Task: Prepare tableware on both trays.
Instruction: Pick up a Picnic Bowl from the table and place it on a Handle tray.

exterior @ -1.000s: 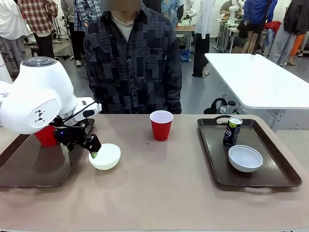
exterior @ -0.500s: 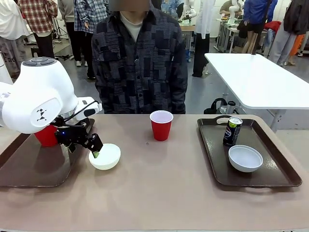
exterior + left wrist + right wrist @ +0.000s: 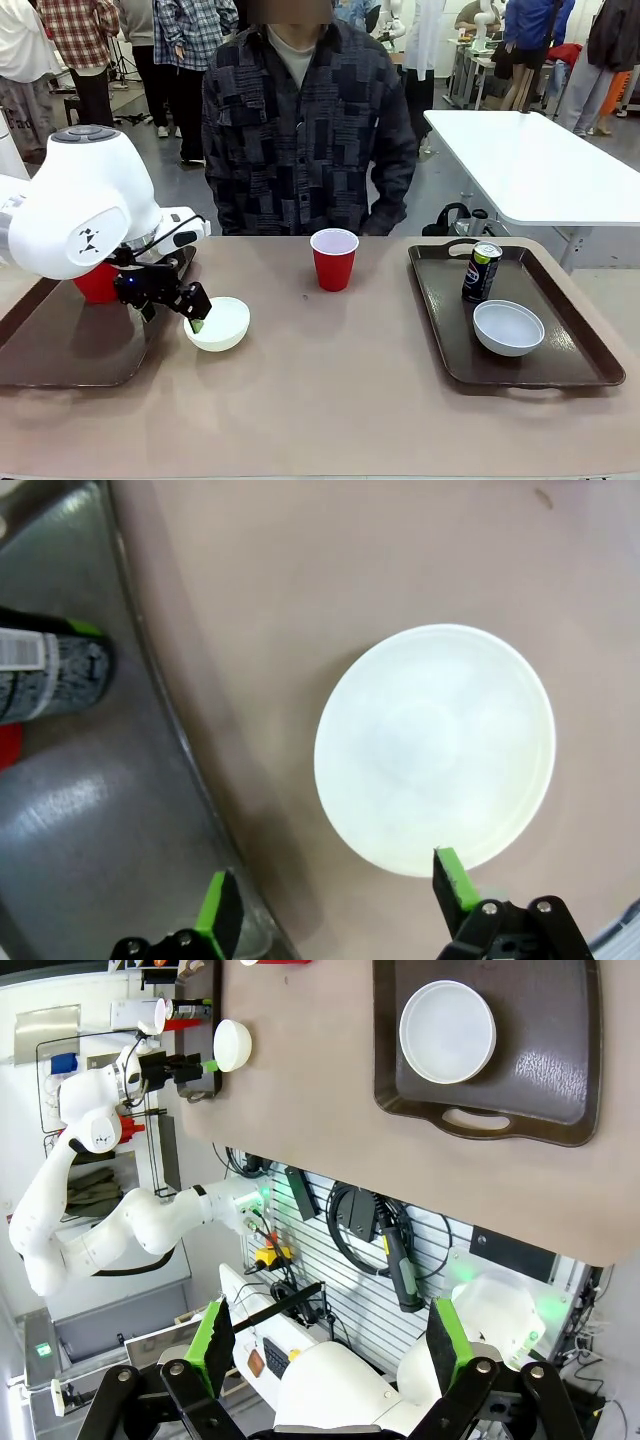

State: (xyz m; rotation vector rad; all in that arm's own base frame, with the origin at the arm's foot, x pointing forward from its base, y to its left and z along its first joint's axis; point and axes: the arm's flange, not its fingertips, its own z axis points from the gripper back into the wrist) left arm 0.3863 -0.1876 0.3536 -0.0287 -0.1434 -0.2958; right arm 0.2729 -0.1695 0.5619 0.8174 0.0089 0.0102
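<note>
Two of three items sit on each tray: right tray (image 3: 580, 372) has Pepsi can (image 3: 481, 271) and white bowl (image 3: 508, 327); left tray (image 3: 60, 352) has red cup (image 3: 95, 285) and dark can (image 3: 50, 675). Left gripper (image 3: 196, 320) is open at the loose bowl (image 3: 220, 322) beside the left tray. Second red cup (image 3: 334, 259) sits mid-table.

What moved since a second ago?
The person stepped toward the robot's right. The left gripper stayed open at the rim of the white bowl, its arm sinking slightly. That bowl, the red cup and the right tray stayed put.
</note>
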